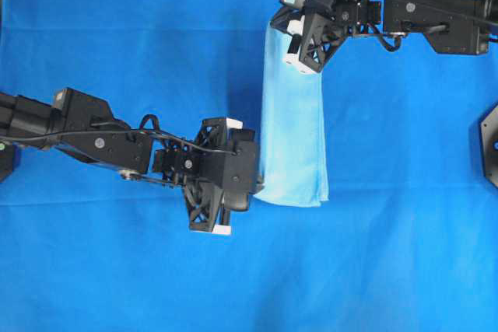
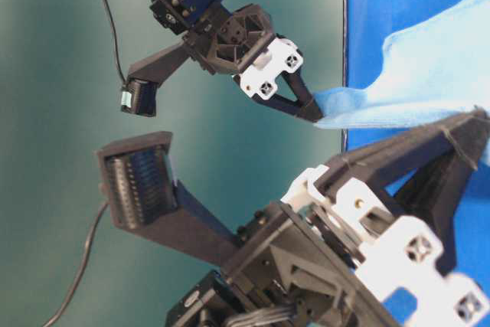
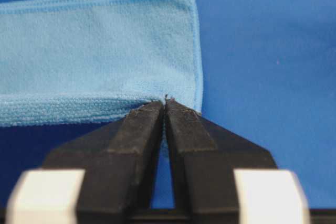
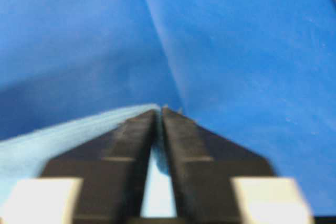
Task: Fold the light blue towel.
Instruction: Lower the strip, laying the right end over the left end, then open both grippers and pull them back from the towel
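Note:
The light blue towel (image 1: pixel 294 130) lies folded into a long narrow strip on the royal-blue table cloth (image 1: pixel 117 21). My right gripper (image 1: pixel 280 25) is shut on the towel's far end and holds it lifted; the table-level view shows its tips (image 2: pixel 314 109) pinching the towel (image 2: pixel 429 74). In the right wrist view (image 4: pixel 159 109) pale cloth (image 4: pixel 52 140) shows between the fingers. My left gripper (image 1: pixel 259 184) is at the strip's near left corner. In the left wrist view (image 3: pixel 165 102) it is shut with its tips pinching the towel's layered edge (image 3: pixel 105 51).
The royal-blue cloth covers the whole table around the strip. A black mount (image 1: pixel 490 145) sits at the right edge. Both arms reach in from the sides; the left gripper body (image 2: pixel 367 235) fills the near part of the table-level view.

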Controlling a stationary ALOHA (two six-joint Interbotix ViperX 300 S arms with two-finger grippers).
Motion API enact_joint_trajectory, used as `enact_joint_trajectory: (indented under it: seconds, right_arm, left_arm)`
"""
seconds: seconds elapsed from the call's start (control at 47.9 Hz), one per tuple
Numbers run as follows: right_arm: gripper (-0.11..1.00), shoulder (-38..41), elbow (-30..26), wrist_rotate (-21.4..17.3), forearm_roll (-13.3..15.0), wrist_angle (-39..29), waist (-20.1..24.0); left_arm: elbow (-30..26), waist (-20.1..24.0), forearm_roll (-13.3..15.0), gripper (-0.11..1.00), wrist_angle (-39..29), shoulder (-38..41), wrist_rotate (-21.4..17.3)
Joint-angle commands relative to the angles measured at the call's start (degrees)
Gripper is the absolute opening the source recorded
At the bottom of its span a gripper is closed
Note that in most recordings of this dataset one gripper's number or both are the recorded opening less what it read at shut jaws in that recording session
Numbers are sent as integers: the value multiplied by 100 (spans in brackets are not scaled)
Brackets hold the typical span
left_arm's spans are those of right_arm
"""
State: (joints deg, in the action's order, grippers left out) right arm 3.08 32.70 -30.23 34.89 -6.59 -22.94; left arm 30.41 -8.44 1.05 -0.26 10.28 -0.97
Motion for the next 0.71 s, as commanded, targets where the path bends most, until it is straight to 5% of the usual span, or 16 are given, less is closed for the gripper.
enact_joint_trajectory:
  seconds: [0.0,0.125,0.25,0.688]
  right_arm:
    - [30,-70,-167,-9,18,-18,-62]
    - [64,-88,-167,0,26,-88,-79]
    - [61,-220,-132,9,35,-105,-79]
    - [61,-1723,773,-193,-18,-141,9]
  left_arm:
    - [0,26,18,19,35,-264,-18]
    - [105,167,9,56,-167,-519,-44]
    - [237,246,18,84,-431,-905,-53]
    - [1459,703,9,75,-88,-2373,-53]
